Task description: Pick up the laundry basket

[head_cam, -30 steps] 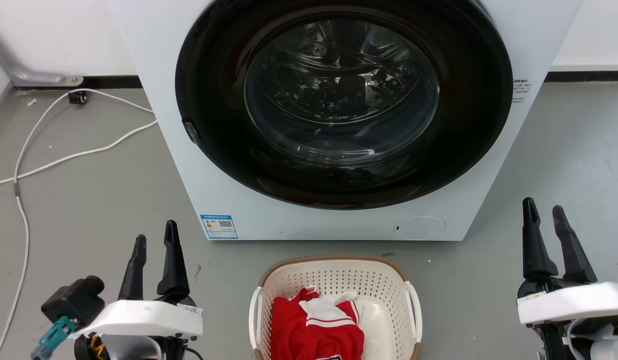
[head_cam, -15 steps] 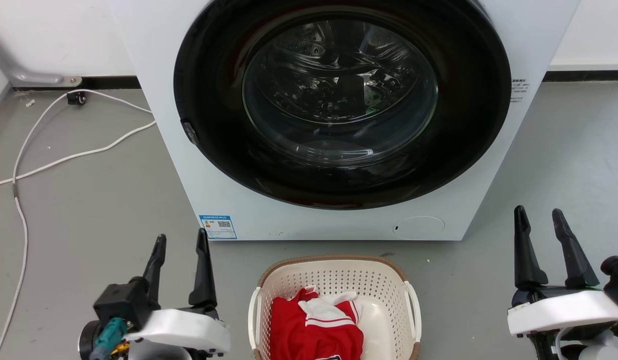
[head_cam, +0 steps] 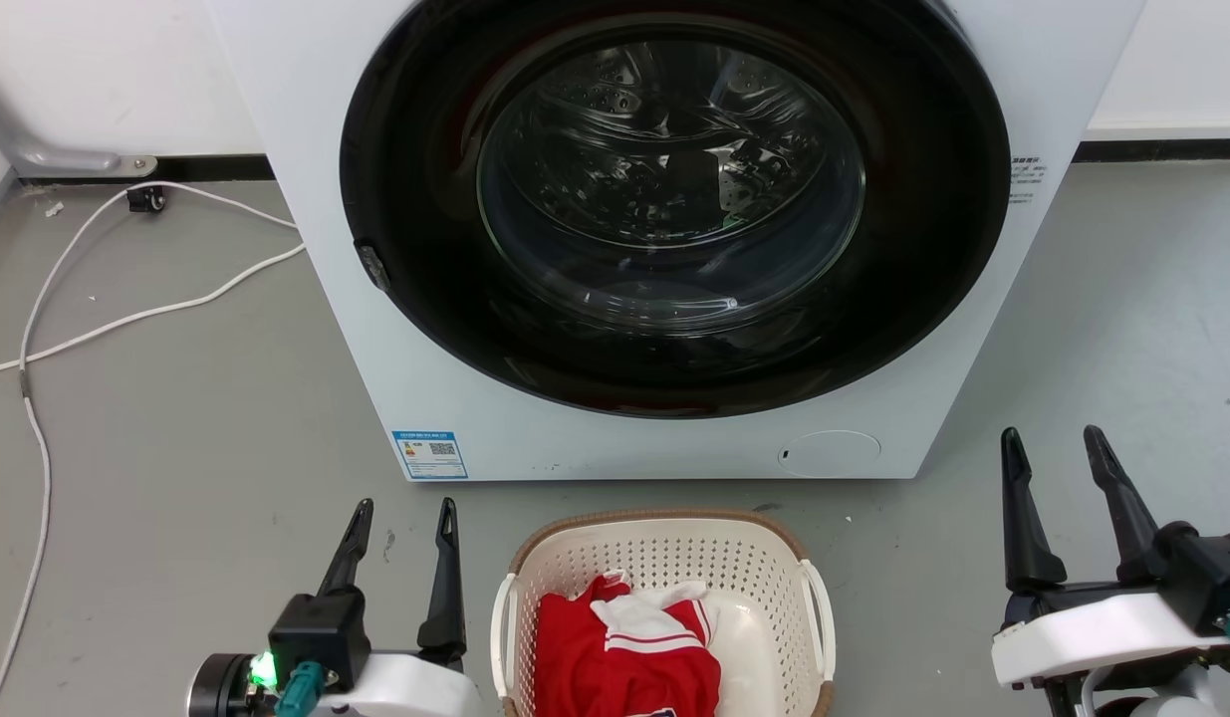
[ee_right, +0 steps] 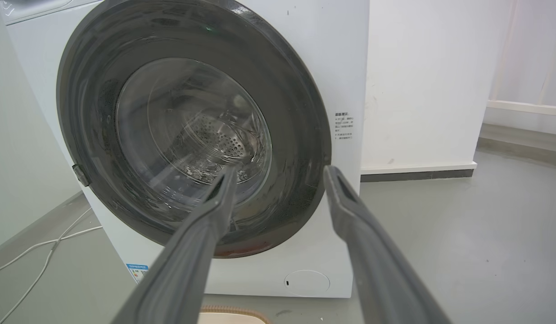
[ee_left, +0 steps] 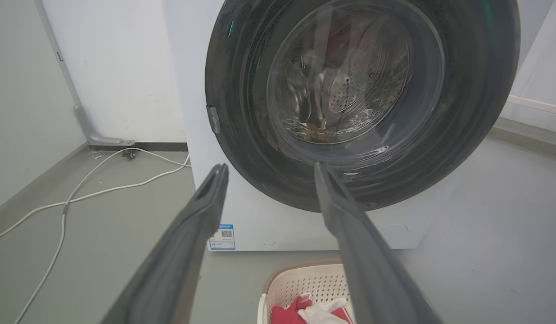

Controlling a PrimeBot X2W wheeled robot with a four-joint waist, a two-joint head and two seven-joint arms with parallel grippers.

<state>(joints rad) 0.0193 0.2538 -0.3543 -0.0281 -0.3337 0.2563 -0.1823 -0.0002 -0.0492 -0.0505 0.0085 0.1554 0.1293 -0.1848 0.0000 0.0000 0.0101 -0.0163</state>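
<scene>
Two tools hover, fingers apart and empty: the left tool just beside the laundry basket, the right tool farther off. The basket sits on the floor before a washing machine.

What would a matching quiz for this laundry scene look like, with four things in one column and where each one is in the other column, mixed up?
Column A
1. laundry basket
2. red garment
3. white cable
4. left gripper

Column B
a. lying inside the basket
b. trailing over the floor to the left of the washing machine
c. open, just left of the basket, fingers pointing toward the machine
d. on the floor in front of the machine's round door

Pairs: 1-d, 2-a, 3-b, 4-c
</scene>
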